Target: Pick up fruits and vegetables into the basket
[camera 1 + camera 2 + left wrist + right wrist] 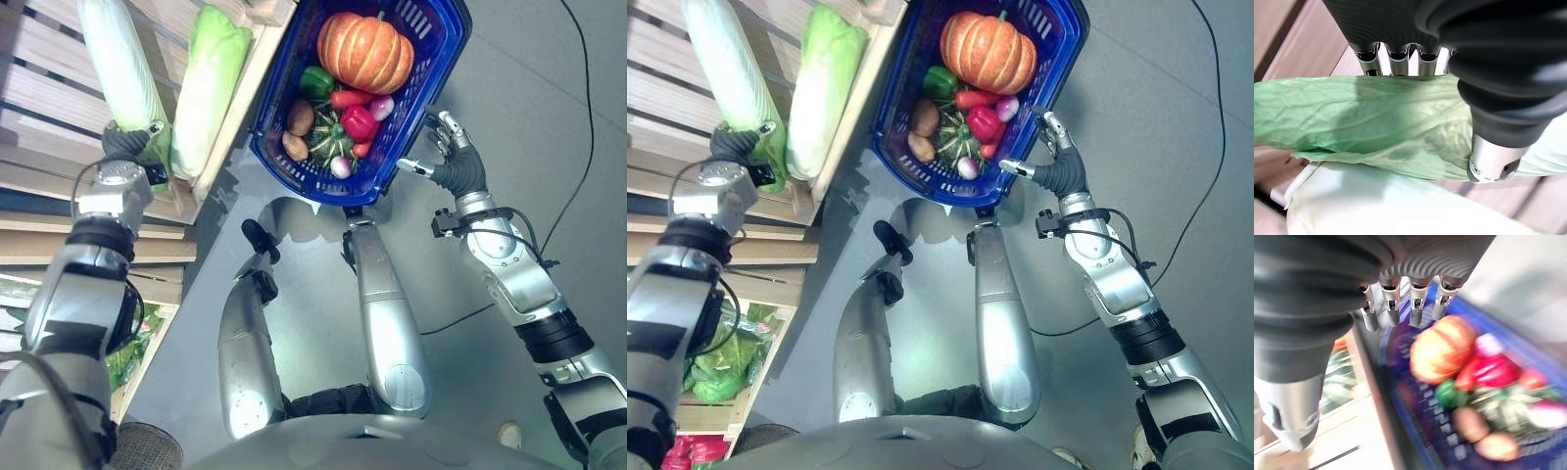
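The left hand (130, 143) curls around the leafy end of a napa cabbage (118, 61) on the slatted wooden shelf (39, 108); its fingertips are hidden behind the leaves. The blue basket (436, 54), partly cut off, holds a pumpkin (364, 51) and peppers. The right hand (453, 157) hovers beside it, fingers spread.

Blue plastic lattice basket (431, 59) — slatted bare-wood shelf (39, 98) — glossy red pepper (359, 121), crinkled cabbage leaf (1366, 122).

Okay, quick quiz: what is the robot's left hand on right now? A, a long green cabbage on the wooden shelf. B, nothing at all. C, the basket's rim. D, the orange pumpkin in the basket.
A: the left hand sits on the leafy end of a long cabbage lying on the wooden shelf, its fingers hidden behind the leaves.
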Controlling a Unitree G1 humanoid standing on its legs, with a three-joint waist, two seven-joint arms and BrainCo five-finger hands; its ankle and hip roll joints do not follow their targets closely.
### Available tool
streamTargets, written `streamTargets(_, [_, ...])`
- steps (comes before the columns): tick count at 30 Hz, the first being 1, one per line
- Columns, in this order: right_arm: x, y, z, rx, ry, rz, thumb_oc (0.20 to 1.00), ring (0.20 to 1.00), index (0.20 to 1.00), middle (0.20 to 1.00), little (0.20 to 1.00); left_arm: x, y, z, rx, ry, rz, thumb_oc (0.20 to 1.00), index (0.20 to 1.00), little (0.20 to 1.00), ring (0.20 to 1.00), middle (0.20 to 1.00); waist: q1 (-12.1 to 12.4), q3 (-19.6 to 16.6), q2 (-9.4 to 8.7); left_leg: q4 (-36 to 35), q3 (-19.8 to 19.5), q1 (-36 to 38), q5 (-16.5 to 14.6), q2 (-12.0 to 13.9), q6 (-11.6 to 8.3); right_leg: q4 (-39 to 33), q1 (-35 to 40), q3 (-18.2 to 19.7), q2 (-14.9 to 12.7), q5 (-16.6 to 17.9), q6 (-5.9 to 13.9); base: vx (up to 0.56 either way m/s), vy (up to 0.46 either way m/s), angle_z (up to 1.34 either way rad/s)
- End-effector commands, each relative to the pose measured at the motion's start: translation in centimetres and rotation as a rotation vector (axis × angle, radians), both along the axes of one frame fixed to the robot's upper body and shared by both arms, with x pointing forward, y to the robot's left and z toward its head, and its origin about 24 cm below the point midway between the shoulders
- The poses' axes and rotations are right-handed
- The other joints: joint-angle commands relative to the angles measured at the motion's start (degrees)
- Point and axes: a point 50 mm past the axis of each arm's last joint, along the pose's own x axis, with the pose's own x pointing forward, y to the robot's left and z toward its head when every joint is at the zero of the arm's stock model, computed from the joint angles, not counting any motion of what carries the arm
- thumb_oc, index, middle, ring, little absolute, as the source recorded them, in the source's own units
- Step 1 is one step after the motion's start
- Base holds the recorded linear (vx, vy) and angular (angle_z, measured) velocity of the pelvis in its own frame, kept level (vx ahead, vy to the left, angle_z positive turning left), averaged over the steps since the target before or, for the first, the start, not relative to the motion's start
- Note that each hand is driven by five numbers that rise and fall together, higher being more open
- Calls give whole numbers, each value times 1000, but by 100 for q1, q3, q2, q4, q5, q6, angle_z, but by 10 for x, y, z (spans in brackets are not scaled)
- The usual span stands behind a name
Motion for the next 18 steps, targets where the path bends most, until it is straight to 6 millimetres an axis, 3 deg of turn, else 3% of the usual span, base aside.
streamTargets(1, [-11,12,27,64,-119,160,1000,1000,1000,1000,1000,-4,-25,-13,-76,-102,-79,200,200,200,200,200,2,-145,-56,468,33,-129,-498,-157,60,-396,280,-151,49,-112,247,-42,-91,16])
streamTargets(6, [-11,24,48,77,-179,268,1000,1000,1000,1000,1000,-11,-32,8,68,-272,-115,200,200,200,200,200,355,-145,-100,436,-87,91,-518,-187,96,-478,655,-399,-54,-112,246,-41,-125,15])
streamTargets(13, [-1,43,67,247,-146,360,1000,1000,1000,1000,1000,-20,-44,52,303,-466,-139,200,200,200,200,200,760,-145,-163,429,-235,313,-565,-234,162,-523,1031,-649,-111,-103,251,-31,-113,14])
streamTargets(14, [0,46,71,269,-151,369,1000,1000,1000,1000,1000,-21,-46,60,333,-500,-143,200,200,200,200,200,802,-145,-162,372,-194,225,-399,-234,221,-598,958,-711,-121,72,204,-87,-80,17])
streamTargets(18, [3,57,79,377,-143,407,1000,1000,1000,1000,1000,-27,-57,77,419,-587,-157,200,200,200,200,200,964,-145,-160,368,-277,305,-411,-283,256,-612,1080,-789,-140,88,198,-32,-77,17])
